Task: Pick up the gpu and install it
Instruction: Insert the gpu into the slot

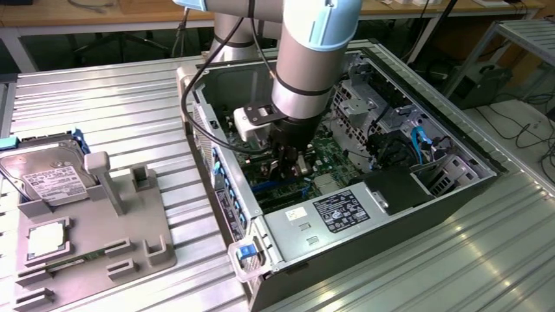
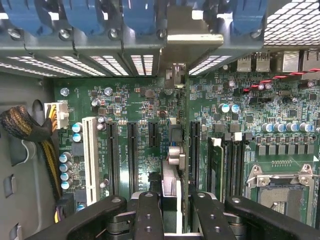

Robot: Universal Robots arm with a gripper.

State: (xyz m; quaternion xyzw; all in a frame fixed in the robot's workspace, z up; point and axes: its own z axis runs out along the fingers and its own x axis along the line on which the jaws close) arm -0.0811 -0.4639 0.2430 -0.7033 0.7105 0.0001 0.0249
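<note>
My pincer [image 2: 171,210] is closed on the graphics card [image 2: 186,150], its two black fingers [image 2: 150,215] pressed against either side of the card's upper edge. I hold the card upright and edge-on: a thin, flat, dark board with a silver metal bracket [image 2: 176,50] at its far end, the bracket lying against the rear slot openings of the case. The card stands over the green motherboard [image 2: 140,105], in line with one of the long black expansion slots [image 2: 194,150]; whether it is fully seated I cannot tell.

In the exterior view my pincer [image 1: 284,170] is down inside the open computer case [image 1: 390,240], a dark steel box lying on its side. Beside the card run parallel black slots and one white slot [image 2: 90,160]. Small cylindrical capacitors [image 2: 66,167] with shiny tops dot the board. A square metal-framed processor socket [image 2: 282,187] sits near the memory slots. A braided cable bundle [image 2: 20,125] ends at a white plug.

Outside the case, on the ribbed aluminium table [image 1: 95,104], a grey plastic holder [image 1: 121,227] carries a silver hard drive [image 1: 48,175] with a white label and a small square chip [image 1: 48,237].
</note>
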